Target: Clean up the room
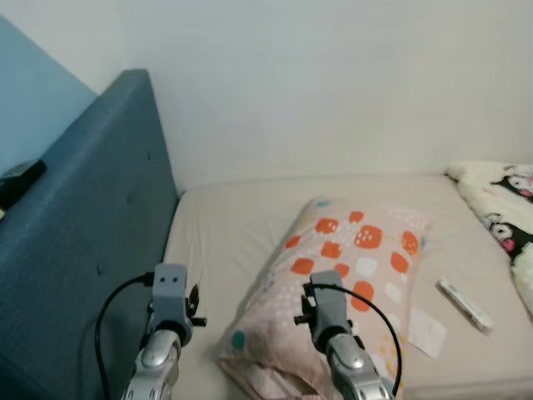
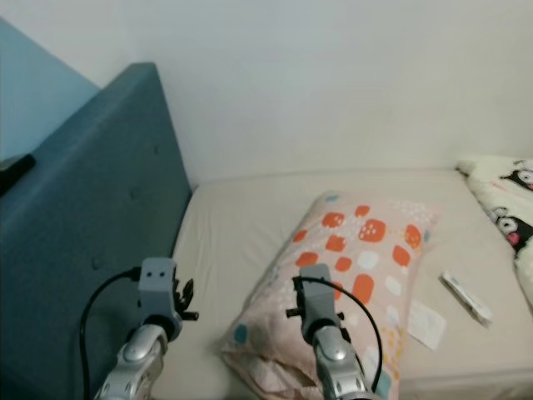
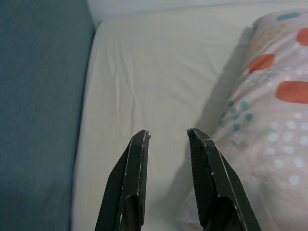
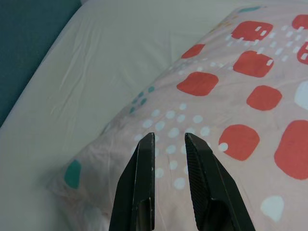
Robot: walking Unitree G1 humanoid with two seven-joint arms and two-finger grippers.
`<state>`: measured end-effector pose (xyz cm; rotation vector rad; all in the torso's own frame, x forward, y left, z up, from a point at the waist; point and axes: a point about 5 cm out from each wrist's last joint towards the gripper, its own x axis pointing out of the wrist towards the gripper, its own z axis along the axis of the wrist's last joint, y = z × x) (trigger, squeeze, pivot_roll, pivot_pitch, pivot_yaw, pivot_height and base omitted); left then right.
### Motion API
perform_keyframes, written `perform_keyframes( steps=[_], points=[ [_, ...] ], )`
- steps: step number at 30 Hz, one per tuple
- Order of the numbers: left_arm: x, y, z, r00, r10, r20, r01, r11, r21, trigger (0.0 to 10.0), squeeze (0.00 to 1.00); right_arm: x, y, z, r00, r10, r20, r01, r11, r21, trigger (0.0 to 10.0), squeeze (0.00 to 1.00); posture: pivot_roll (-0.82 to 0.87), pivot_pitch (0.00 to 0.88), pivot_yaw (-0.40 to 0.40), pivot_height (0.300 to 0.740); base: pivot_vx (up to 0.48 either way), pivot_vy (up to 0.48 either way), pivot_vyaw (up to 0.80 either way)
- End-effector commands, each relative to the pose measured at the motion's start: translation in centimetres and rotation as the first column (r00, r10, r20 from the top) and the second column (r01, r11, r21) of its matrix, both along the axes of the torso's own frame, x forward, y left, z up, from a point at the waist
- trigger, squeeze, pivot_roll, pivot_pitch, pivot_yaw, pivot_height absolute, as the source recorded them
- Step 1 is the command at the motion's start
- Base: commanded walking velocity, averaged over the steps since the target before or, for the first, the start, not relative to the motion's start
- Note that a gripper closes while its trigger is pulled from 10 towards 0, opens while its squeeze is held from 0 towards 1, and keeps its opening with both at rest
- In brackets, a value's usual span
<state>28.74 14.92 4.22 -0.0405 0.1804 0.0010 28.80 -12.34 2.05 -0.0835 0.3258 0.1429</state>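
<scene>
A padded headboard [image 1: 100, 208] in dull teal stands along the left end of the bed, its face marked by a few button dimples. On its top edge, far left, lies a dark flat object [image 1: 21, 177] (too cut off at the frame's edge to identify). Behind it the wall is pale blue [image 1: 33, 92], meeting a plain white wall [image 1: 333, 83] that runs along the bed's far side. The cream sheet [image 1: 233, 225] is lightly creased near the headboard. At the right edge lies a white blanket [image 1: 500, 204] printed with black cartoon faces.
</scene>
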Motion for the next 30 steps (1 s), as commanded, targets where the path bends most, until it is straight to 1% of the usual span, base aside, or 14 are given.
perform_keyframes(
  steps=[1,6,12,30],
  points=[
    [-0.14,-0.17,0.03,1.000,-0.007,0.005,0.007,1.000,-0.007,10.0,0.00,-0.21,-0.07,-0.19,1.000,-0.005,-0.004,0.005,1.000,0.009,10.0,0.00,0.00,0.042,-0.011,0.740,0.000,0.000,0.00],
    [-0.36,-0.34,0.03,1.000,-0.021,0.010,0.021,1.000,0.009,10.0,0.00,-0.23,-0.13,-0.22,1.000,-0.008,-0.007,0.008,1.000,0.013,10.0,0.00,0.00,0.048,-0.014,0.740,0.000,0.000,0.00],
    [-0.40,-0.55,0.12,1.000,-0.027,0.012,0.027,1.000,0.006,10.0,0.00,-0.25,-0.25,-0.21,1.000,-0.010,-0.008,0.010,1.000,0.020,10.0,0.00,0.00,0.052,-0.014,0.740,0.000,-0.437,0.00],
    [-0.44,-0.52,0.14,1.000,-0.020,0.008,0.019,1.000,0.007,10.0,0.00,-0.44,-0.41,-0.32,1.000,-0.014,-0.013,0.014,1.000,0.020,10.0,0.00,-0.01,0.061,-0.013,0.740,0.000,-0.473,0.00]
  ],
)
